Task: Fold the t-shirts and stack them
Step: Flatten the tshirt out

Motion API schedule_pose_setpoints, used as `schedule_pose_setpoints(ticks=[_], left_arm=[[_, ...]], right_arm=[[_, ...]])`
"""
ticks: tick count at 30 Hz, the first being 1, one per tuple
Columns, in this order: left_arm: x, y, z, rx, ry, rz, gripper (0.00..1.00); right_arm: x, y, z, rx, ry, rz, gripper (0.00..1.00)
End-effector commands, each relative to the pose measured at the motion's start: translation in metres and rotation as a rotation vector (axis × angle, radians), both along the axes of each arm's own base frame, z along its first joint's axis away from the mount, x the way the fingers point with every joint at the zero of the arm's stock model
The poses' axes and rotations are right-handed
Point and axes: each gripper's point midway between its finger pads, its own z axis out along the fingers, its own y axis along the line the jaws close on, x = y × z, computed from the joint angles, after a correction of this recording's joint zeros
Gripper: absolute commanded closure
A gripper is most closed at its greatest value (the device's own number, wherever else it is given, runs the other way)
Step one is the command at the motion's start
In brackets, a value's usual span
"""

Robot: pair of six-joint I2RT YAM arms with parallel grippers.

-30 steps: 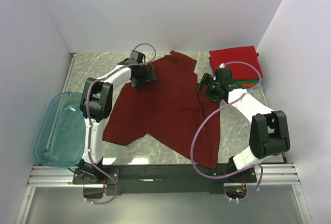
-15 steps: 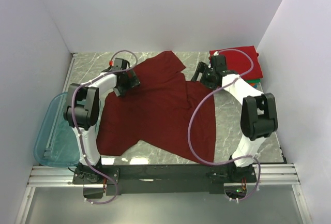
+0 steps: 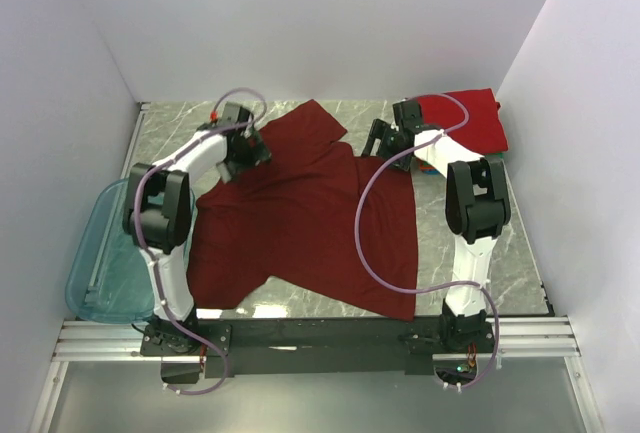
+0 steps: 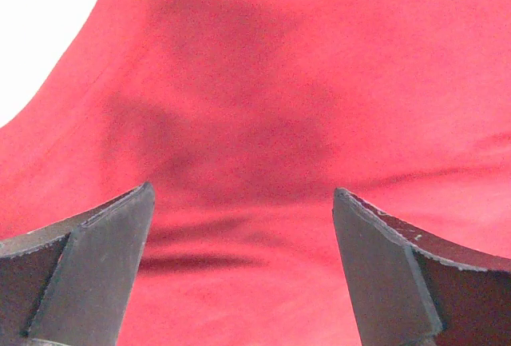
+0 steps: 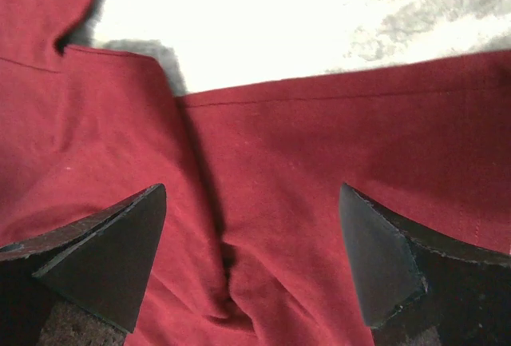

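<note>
A dark maroon t-shirt (image 3: 300,223) lies spread across the marble table, rumpled near its far edge. My left gripper (image 3: 250,153) hovers over its far left part, jaws open with only cloth (image 4: 255,122) below them. My right gripper (image 3: 378,143) is over the shirt's far right edge, open too, above a fold in the maroon cloth (image 5: 263,202). A bright red folded t-shirt (image 3: 470,118) tops a stack at the far right corner, with a green edge (image 3: 496,153) peeking out beneath it.
A translucent teal plastic bin (image 3: 105,253) hangs off the table's left edge. White walls close in the back and both sides. The arms' bases sit on the metal rail (image 3: 320,338) at the near edge.
Both arms have swung to the left. The left gripper moved left, the right gripper moved left and back. The maroon shirt shifted left and its top part changed shape.
</note>
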Motion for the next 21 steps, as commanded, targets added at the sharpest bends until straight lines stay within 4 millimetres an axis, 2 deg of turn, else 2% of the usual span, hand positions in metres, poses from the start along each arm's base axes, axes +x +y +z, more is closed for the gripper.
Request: schedule_pose_setpoints(ticks=[1,2,3,5,6,11,13,14,16,17,20,21], left_arm=[[0.041,-0.026,0.029,-0.004,-0.102,-0.067,0.01],[0.054,-0.031,0.041,-0.014,-0.137,-0.071,0.01],[0.058,-0.039,0.030,-0.018,-0.118,-0.101,0.01],[0.075,-0.048,0.036,-0.036,-0.160,-0.120,0.00],[0.080,-0.053,0.025,-0.041,-0.152,-0.146,0.00],[0.117,-0.081,0.010,-0.115,-0.214,-0.203,0.01],[0.127,-0.087,0.008,-0.128,-0.235,-0.216,0.01],[0.134,-0.086,0.000,-0.118,-0.228,-0.202,0.01],[0.143,-0.083,0.001,-0.095,-0.236,-0.183,0.01],[0.141,-0.082,-0.011,-0.092,-0.205,-0.176,0.00],[0.139,-0.061,-0.028,-0.032,-0.161,-0.118,0.00],[0.140,-0.050,-0.032,-0.035,-0.151,-0.091,0.00]], right_arm=[[0.009,-0.002,0.005,-0.040,-0.017,0.001,0.05],[0.008,-0.003,0.003,-0.045,-0.007,-0.003,0.06],[0.010,-0.004,0.002,-0.056,-0.006,-0.005,0.06],[0.010,-0.006,-0.004,-0.061,0.006,-0.014,0.06],[0.010,-0.007,-0.006,-0.063,0.008,-0.016,0.06],[0.009,-0.006,-0.019,-0.059,0.051,-0.025,0.05],[0.010,-0.006,-0.023,-0.060,0.056,-0.030,0.06],[0.010,-0.005,-0.025,-0.057,0.058,-0.028,0.06],[0.010,-0.005,-0.030,-0.059,0.076,-0.026,0.06],[0.010,-0.006,-0.032,-0.064,0.083,-0.028,0.06],[0.011,-0.009,-0.040,-0.082,0.109,-0.033,0.06],[0.014,-0.008,-0.037,-0.073,0.104,-0.029,0.06]])
